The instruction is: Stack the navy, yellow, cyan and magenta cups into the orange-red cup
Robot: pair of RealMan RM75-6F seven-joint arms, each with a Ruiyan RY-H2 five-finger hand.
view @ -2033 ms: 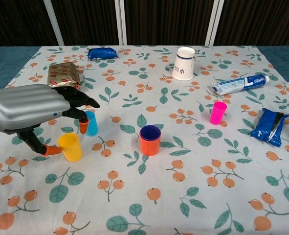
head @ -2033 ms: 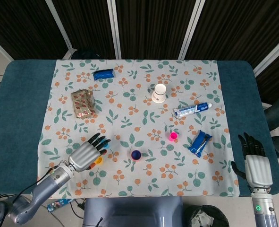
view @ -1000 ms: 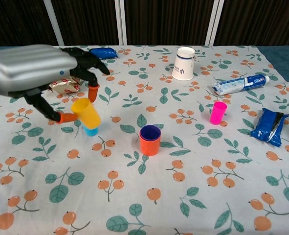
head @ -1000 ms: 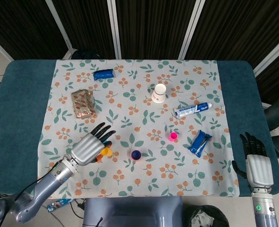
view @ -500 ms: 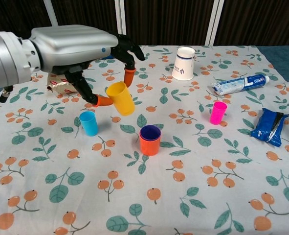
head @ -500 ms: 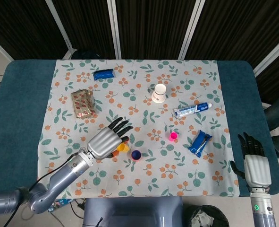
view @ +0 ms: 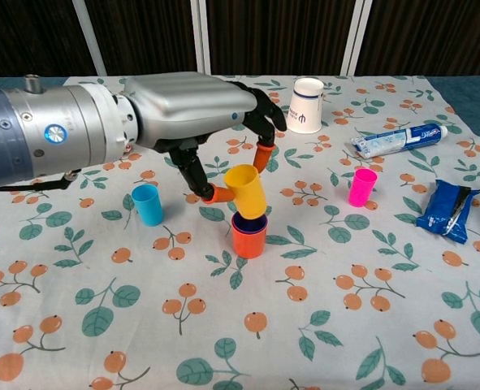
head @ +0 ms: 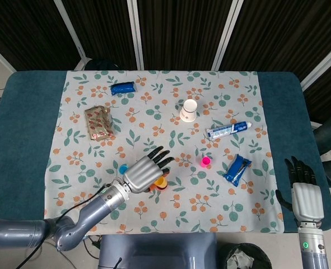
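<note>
My left hand pinches the yellow cup between thumb and a finger and holds it tilted. The yellow cup hangs just above the orange-red cup, its base at the rim of the navy cup nested inside. In the head view the yellow cup shows largely in view over the orange-red cup, whose rim still shows. The cyan cup stands upright to the left, the magenta cup to the right. My right hand rests empty, fingers extended, at the table's right front edge.
An upturned white paper cup stands at the back, with a toothpaste tube and a blue packet at the right. A navy pouch and a patterned snack pack lie at the back left.
My left hand lifted the yellow cup from beside the cyan cup and carried it rightwards to just above the orange-red cup. The right hand stayed put.
</note>
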